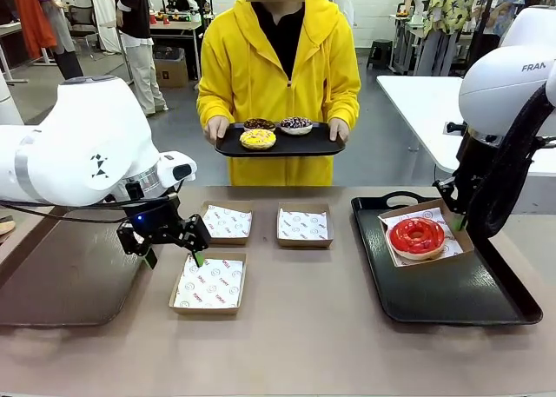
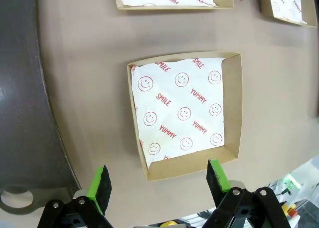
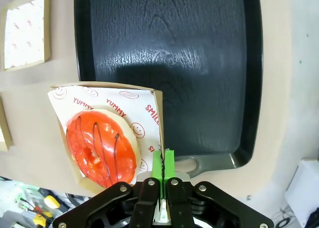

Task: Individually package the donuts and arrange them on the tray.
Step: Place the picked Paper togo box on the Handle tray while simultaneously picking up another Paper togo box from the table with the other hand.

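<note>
In the front view, the left end effector (image 1: 174, 256) hangs spread above the tan surface (image 1: 304, 345), by the far left corner of the nearest cardboard box (image 1: 208, 310). Two more shallow square boxes (image 1: 226, 240) (image 1: 305, 243) lie beyond it with bare surface between all three, and a smooth dark tray (image 1: 61, 284) lies along the left edge. On the right, the right end effector (image 1: 456, 223) is pressed together on the right wall of the donut box (image 1: 434, 208), which holds the glossy red donut (image 1: 417, 236) over the far left part of the black tray (image 1: 452, 293). Whether the box rests there or is lifted cannot be told, and the tray's near half is bare. Across the surface, a person (image 1: 278, 58) holds a serving tray (image 1: 313, 143) carrying the yellow donut (image 1: 257, 139), the chocolate donut (image 1: 259, 124) and the purple-sprinkled donut (image 1: 295, 124). In the left wrist view, the green pads (image 2: 99, 185) stand wide apart above the near rim of a brown box lined with white paper (image 2: 179, 113) printed with red smileys, and the smooth tray's curved rim runs down the left. In the right wrist view, the green fingertips (image 3: 158, 165) pinch the thin cardboard wall, the ring donut with dark stripes lies just left of them, and the tray's grained floor stretches open beyond.
</note>
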Controlling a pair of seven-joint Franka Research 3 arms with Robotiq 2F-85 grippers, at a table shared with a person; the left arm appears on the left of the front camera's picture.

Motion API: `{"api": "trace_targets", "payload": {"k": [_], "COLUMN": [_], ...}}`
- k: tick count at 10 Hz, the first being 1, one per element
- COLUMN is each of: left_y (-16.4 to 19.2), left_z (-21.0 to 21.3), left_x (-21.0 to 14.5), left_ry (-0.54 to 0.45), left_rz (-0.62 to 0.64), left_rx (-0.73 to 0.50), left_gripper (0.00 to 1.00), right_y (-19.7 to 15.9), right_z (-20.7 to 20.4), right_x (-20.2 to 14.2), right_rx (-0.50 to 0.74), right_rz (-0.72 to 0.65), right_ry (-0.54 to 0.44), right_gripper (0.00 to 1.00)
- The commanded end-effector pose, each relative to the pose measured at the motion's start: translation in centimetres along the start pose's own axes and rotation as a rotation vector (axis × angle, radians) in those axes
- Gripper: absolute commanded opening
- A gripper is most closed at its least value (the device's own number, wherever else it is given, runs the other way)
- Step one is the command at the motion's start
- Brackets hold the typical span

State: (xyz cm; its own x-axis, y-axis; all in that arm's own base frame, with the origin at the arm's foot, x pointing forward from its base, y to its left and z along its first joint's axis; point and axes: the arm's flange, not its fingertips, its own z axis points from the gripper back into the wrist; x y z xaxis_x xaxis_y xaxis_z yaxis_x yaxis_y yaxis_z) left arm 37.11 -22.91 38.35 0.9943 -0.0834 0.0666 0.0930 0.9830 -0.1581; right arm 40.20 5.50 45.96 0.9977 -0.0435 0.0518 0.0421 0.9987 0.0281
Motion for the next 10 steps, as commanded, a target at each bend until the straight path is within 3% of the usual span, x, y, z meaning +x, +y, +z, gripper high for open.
{"api": "trace_targets", "payload": {"k": [1,5,10], "left_y": [0.2,0.0,0.7], "left_z": [0.4,0.3,-2.6], "left_x": [-0.6,0.0,0.1], "left_ry": [-0.014,-0.006,0.027], "left_rz": [-0.006,0.000,0.043], "left_rx": [0.012,-0.003,0.009], "left_gripper": [1.00,1.00,1.00], "right_y": [0.0,0.0,-0.2], "right_z": [0.1,0.0,-4.2], "right_x": [0.0,0.0,-1.8], "right_rx": [0.007,0.000,-0.020], "right_rz": [-0.010,0.000,0.024], "right_ry": [-0.007,0.000,0.059], "right_gripper": [0.01,0.01,0.01]}}
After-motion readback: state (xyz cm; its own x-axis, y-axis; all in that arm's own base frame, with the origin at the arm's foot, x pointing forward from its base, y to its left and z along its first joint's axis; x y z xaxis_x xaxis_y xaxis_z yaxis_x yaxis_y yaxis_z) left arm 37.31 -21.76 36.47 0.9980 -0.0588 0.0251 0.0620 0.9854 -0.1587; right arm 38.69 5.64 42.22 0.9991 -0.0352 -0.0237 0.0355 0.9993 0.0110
